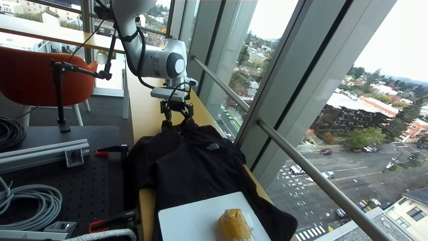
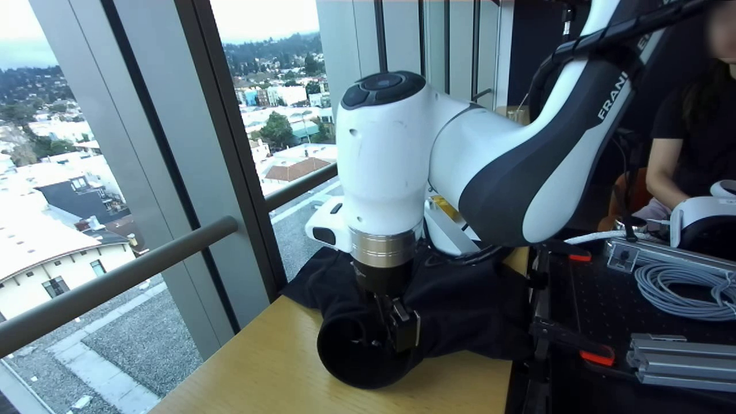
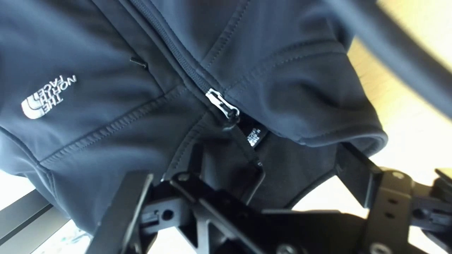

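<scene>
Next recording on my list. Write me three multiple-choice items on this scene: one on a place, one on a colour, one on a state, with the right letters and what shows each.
1. Where is the gripper?
A. Over the white box
B. At the collar of the jacket
C. Over the coiled cable

2. What colour is the chair in an exterior view?
A. Orange
B. Green
C. Blue

3. How do the gripper's jaws stand?
A. Pressed together
B. Crossed over each other
C. Apart

1: B, since both exterior views show it down at the jacket's neck end.
2: A, since its curved back is plainly orange.
3: C, since the wrist view shows a wide gap between the fingers.
</scene>
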Robot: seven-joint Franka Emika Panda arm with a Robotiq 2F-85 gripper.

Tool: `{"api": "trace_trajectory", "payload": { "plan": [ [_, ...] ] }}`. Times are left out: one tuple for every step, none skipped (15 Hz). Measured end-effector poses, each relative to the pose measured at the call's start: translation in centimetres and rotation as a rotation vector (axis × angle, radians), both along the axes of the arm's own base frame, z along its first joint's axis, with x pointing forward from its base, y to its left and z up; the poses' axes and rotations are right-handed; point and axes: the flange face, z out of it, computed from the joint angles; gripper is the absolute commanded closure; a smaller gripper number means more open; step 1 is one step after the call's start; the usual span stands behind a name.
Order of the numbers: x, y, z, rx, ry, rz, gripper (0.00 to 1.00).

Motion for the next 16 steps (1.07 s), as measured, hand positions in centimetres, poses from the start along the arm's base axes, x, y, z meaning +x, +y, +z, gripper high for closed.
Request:
{"api": "trace_trajectory", "payload": {
  "plan": [
    [0.1, -0.5, -0.1, -0.004, -0.001, -0.009, 0.0],
    [0.3, -1.1, -0.2, -0.006, -0.001, -0.021, 0.0],
    [0.5, -1.7, -0.2, -0.007, -0.003, -0.036, 0.0],
    [0.8, -2.3, 0.0, -0.005, -0.005, -0.053, 0.0],
    [1.1, -2.8, 0.3, 0.001, -0.011, -0.071, 0.0],
    [1.4, -3.3, 0.7, 0.011, -0.022, -0.088, 0.0],
    [1.8, -3.7, 1.2, 0.022, -0.032, -0.106, 0.0],
    [2.2, -3.9, 1.7, 0.034, -0.045, -0.124, 0.0],
    [2.5, -4.1, 2.2, 0.048, -0.06, -0.142, 0.0],
    [2.8, -4.1, 2.5, 0.061, -0.074, -0.162, 0.0],
    [3.0, -4.1, 2.8, 0.076, -0.088, -0.183, 0.0],
    [3.2, -4.1, 3.0, 0.089, -0.099, -0.205, 0.0],
    [3.4, -4.1, 3.1, 0.099, -0.109, -0.226, 0.0],
    [3.7, -4.1, 3.1, 0.108, -0.116, -0.246, 0.0],
    [3.9, -4.2, 3.1, 0.114, -0.121, -0.267, 0.0],
    [4.1, -4.3, 3.1, 0.119, -0.124, -0.288, 0.0]
  ]
}}
